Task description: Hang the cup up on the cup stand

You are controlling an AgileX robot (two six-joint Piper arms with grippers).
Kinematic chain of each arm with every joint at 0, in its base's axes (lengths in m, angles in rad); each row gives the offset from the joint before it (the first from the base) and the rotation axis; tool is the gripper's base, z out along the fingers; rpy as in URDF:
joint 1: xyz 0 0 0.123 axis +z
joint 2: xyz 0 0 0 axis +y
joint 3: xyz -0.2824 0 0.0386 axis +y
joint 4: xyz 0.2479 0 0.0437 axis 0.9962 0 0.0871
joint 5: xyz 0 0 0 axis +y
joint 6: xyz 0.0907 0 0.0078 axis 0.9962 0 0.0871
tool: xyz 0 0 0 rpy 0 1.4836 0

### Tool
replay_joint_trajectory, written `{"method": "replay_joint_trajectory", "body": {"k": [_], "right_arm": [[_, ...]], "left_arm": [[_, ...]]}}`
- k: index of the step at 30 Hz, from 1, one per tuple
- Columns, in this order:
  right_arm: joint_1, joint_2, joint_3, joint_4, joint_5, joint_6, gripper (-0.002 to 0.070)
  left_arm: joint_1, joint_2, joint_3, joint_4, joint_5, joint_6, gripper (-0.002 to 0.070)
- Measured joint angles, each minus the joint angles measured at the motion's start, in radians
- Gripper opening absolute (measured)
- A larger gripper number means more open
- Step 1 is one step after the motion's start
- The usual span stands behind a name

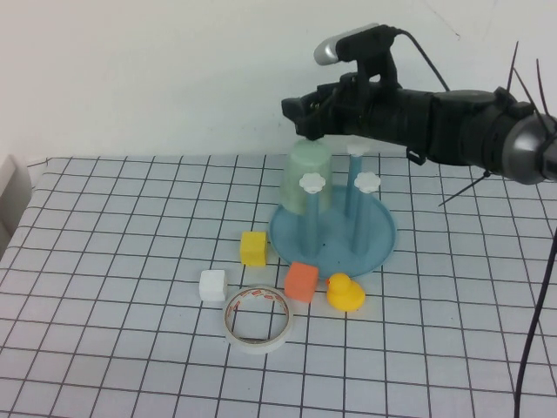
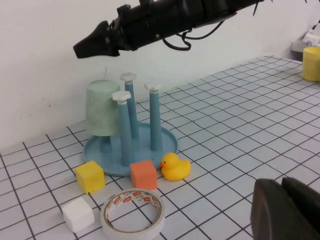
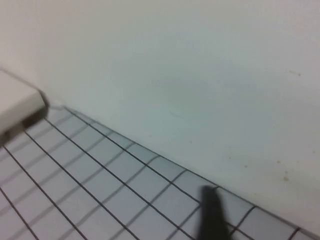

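The pale mint-green cup sits upside down over the back-left peg of the cup stand, whose blue round base carries blue pegs with white flower caps. The left wrist view also shows the cup and the stand. My right gripper hovers just above the cup's upturned bottom, open and holding nothing. Only one dark finger shows in its own wrist view, against the wall and the grid. My left gripper is shut and empty, high over the table in front of the stand, out of the high view.
In front of the stand lie a yellow block, an orange block, a yellow rubber duck, a white block and a white tape roll. A white wall stands close behind. A white object sits at the table's left edge.
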Motion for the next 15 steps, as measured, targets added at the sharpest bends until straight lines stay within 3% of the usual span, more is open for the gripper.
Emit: {"method": "replay_joint_trajectory", "body": {"k": [5,10,15], "right_arm": [[-0.004,-0.044,0.000,0.000,0.019,0.146,0.0116],[-0.030,-0.154,0.000,-0.086,0.158,0.297,0.0020],[-0.057,-0.289,-0.001,-0.343,0.374,0.512,0.0008]], "left_arm": [[0.000,-0.020,-0.005,0.021,0.041,-0.004,0.0000],[0.000,-0.078,-0.072,0.230,0.213,-0.119,0.0000],[0.000,-0.088,-0.098,0.515,0.350,-0.449,0.0000]]}}
